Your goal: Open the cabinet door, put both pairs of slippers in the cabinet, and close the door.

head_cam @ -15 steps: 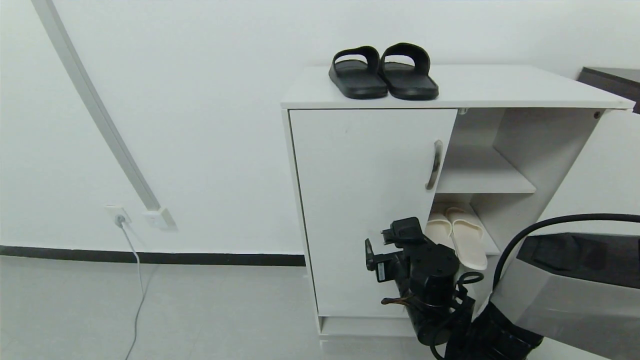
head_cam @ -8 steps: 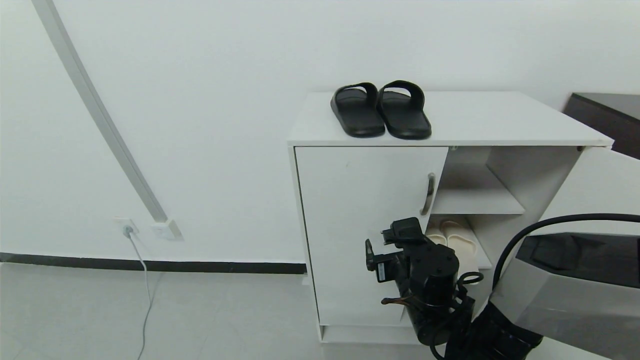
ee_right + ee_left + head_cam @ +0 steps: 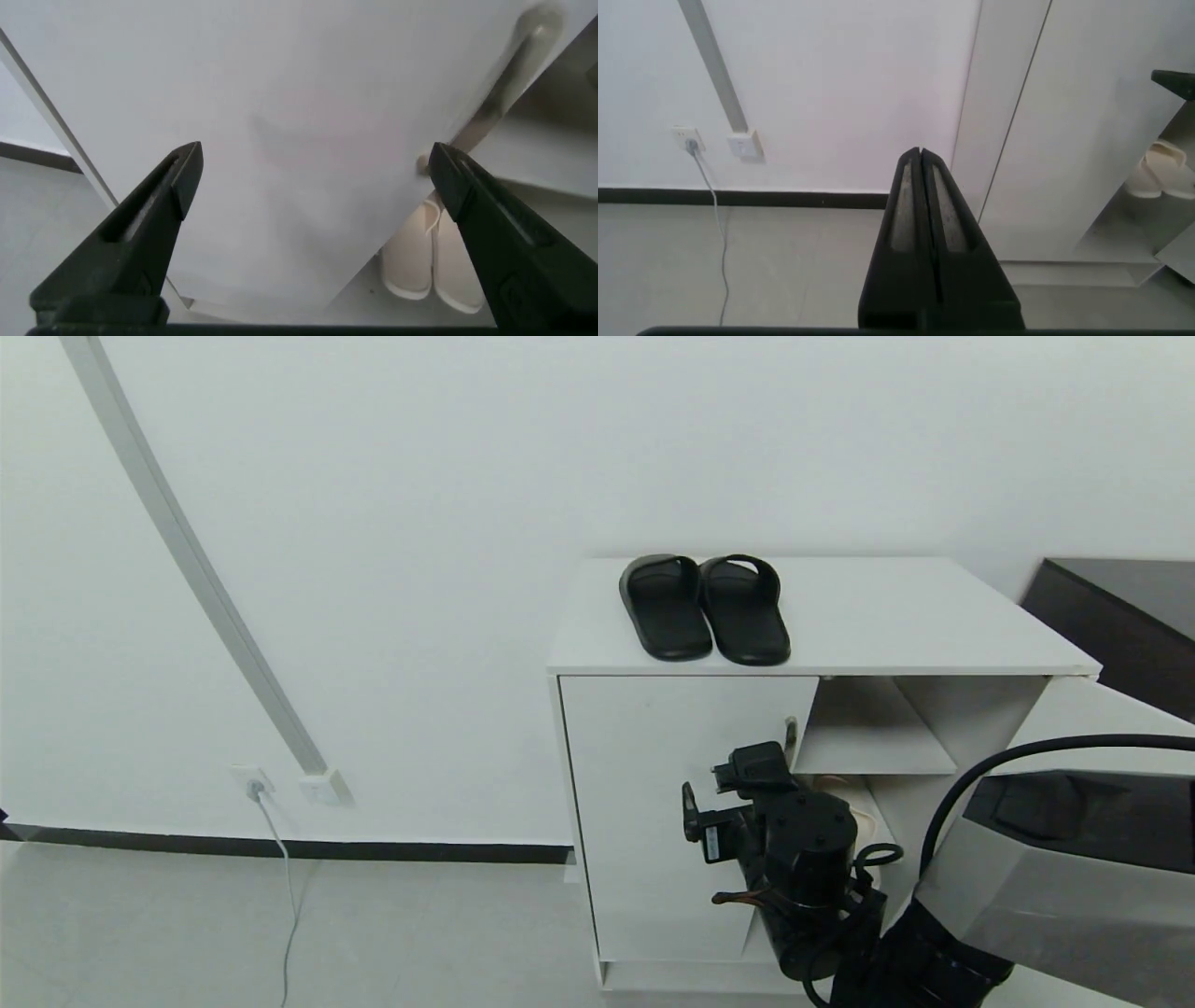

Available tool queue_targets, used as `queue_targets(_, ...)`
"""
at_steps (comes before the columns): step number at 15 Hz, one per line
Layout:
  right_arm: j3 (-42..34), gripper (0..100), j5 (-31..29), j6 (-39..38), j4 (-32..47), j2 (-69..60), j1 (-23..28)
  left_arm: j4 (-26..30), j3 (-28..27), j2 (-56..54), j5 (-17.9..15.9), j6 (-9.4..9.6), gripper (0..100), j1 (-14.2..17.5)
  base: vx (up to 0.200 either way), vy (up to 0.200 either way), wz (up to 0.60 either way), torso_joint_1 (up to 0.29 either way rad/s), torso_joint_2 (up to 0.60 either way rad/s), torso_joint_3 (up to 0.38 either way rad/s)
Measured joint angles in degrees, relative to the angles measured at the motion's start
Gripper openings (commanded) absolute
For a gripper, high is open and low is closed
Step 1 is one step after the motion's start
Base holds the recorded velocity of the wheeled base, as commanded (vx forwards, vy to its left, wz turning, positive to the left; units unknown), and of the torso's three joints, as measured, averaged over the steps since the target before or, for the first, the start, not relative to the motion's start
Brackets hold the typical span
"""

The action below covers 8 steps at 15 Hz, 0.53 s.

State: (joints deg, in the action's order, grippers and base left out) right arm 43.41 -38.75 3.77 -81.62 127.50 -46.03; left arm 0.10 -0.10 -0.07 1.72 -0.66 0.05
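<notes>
White wall behind cabinet; black slippers sit on top, white slippers inside. I read left gripper clenched empty, right gripper spread wide facing the door.

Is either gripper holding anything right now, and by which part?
Nothing is held. The left gripper is shut empty; the right gripper is open before the white cabinet door.

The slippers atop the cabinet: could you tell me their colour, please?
Black slippers, clearest in the head view.
</notes>
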Motion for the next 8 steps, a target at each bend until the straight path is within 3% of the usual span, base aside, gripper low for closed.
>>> queue_targets(8, -0.04, 100, -0.16, 0.0, -0.02, 0.0, 0.0, 0.0, 0.0, 0.0, 0.02, -0.02, 0, 0.0, 0.0, 0.0, 0.0, 0.244, -0.57, -0.325)
